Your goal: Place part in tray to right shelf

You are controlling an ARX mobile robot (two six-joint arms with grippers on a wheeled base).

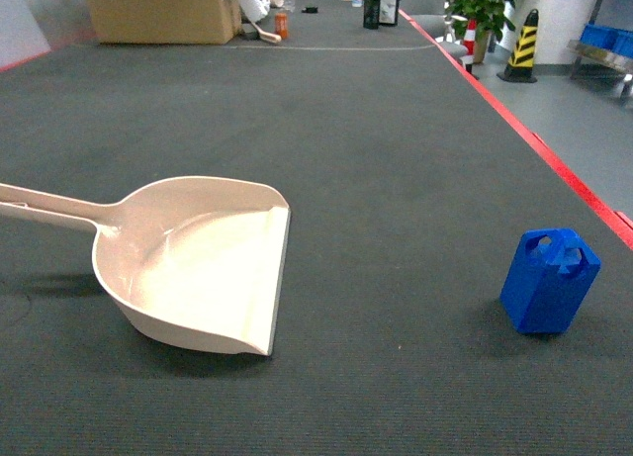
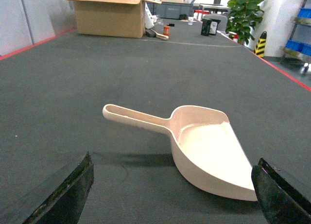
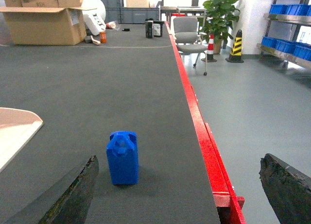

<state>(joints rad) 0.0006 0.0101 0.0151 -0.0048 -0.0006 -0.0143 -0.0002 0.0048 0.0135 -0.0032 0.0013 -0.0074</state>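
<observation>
The part (image 1: 550,281), a small bright-blue jerrycan-shaped block, stands upright on the dark mat near the right edge. The cream tray (image 1: 203,263) lies flat at the left, its handle pointing left and its flat lip facing the part. Neither gripper shows in the head view. In the left wrist view my left gripper (image 2: 175,158) is open and empty, well back from the tray (image 2: 206,148). My right gripper (image 3: 180,159) is open and empty, with the part (image 3: 122,158) ahead, close to its left finger (image 3: 73,195). The right shelf (image 3: 286,12) with blue crates stands far off to the right.
A red border (image 1: 554,159) runs along the mat's right edge, with grey floor beyond it. A cardboard box (image 1: 163,9), small bottles and dark items sit at the far end. An office chair (image 3: 188,37), a plant (image 3: 217,15) and a striped cone (image 3: 236,46) stand on the floor.
</observation>
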